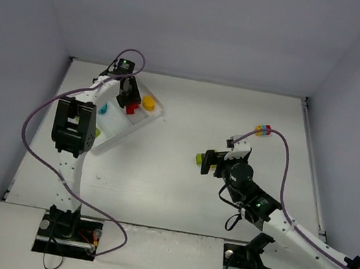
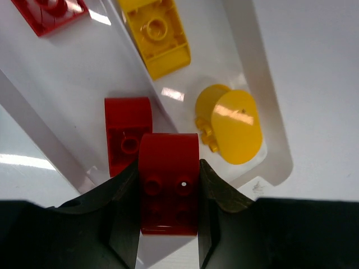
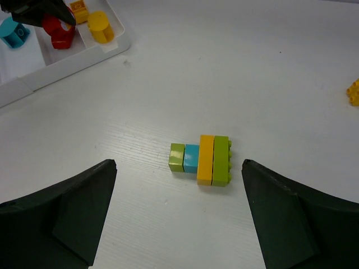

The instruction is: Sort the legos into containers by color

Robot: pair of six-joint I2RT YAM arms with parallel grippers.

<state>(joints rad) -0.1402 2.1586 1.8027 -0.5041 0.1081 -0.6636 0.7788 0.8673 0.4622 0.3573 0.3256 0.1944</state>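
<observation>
We are at the placing step for red. The left gripper (image 2: 168,168) is clamped on a red brick (image 2: 168,196) at the lower middle of the left wrist view. It is over the tray (image 2: 268,120) compartment where a loose red brick (image 2: 128,134) lies. Next, we think, it must lower and let go there. The right gripper (image 3: 178,165) has its fingers wide apart over a mixed cluster (image 3: 205,159) at the centre of its view.

Cropped at the edge: red brick (image 2: 49,13) (left wrist view), yellow brick (image 3: 353,92) (right wrist view).
</observation>
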